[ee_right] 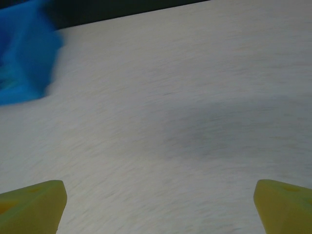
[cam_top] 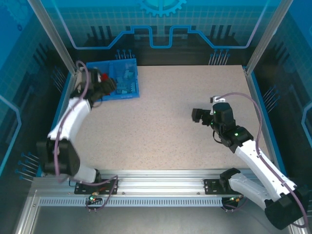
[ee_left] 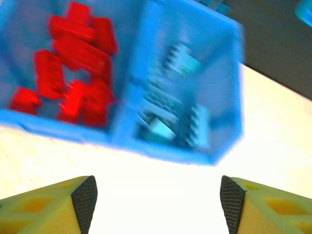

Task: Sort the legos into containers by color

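Note:
The blue bin (cam_top: 125, 96) sits at the table's back left. In the left wrist view its left container (ee_left: 19, 29) holds several red legos (ee_left: 73, 73), and its right container (ee_left: 222, 63) holds several light blue legos (ee_left: 183, 109). The top view shows a red lego (cam_top: 103, 76) and the light blue legos (cam_top: 126, 83). My left gripper (ee_left: 158, 204) is open and empty, just short of the bin's near wall (ee_left: 170, 151); from above, the left gripper (cam_top: 105, 87) overlaps the red side. My right gripper (ee_right: 158, 209) is open and empty over bare table, at mid right from above (cam_top: 197, 115).
The speckled tabletop (cam_top: 185, 126) stretches between the two arms. Blue rails edge the table left and right, with metal frame posts (cam_top: 53, 34) at the back. A corner of the bin (ee_right: 24, 63) shows at the upper left of the right wrist view.

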